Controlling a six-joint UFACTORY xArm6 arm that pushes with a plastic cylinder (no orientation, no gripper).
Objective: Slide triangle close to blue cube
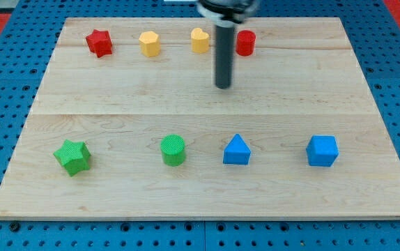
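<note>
tip [224, 86]: mid surface, well behind blue triangle [237, 150], touching 0 blocks
fingers: none, bare rod
risk: off-centre push spins triangle, skews past blue cube [322, 150]

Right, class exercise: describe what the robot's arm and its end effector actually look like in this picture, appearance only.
Only the end of the arm shows. A straight, smooth, dark grey cylindrical rod hangs from a bulkier black mount cut off at the view's top. My tip is its flat, blunt lower end. No cables, markings or labels can be made out on it.

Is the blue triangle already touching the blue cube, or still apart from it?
Apart. Bare board shows between the blue triangle and the blue cube; my tip is behind them, touching neither.
</note>
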